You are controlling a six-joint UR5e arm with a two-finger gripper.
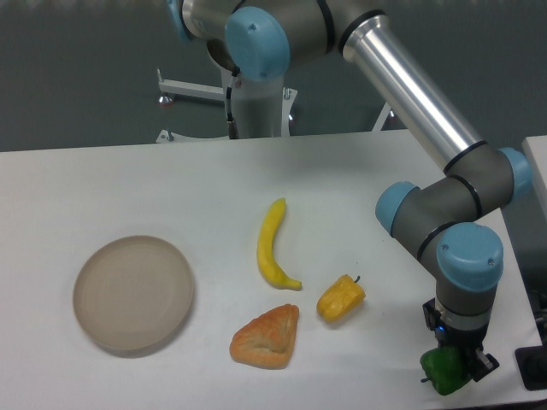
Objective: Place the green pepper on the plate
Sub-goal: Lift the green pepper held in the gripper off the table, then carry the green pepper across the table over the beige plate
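So this looks like the pickup step. The gripper [457, 363] is up in the air over the near right corner of the surface [102, 188], right on top of the green pepper [443, 371], with its dark fingers either side of it. I honestly can't tell if they're clamped on it or just sitting around it, since the wrist hides most of that spot. My guess is the grasp is already done and the pepper is up off the table.

The plate [133, 294] is way over on the left, well apart from the pepper and with nothing on it. So the next move needs a firm hold and a long carry leftward over the yellow pepper [340, 299], the croissant [267, 336] and the banana [273, 246].

The pepper itself is bright green, glossy and lumpy, only partly showing under the gripper. Rounded and slick, so probably easy to squirt out.
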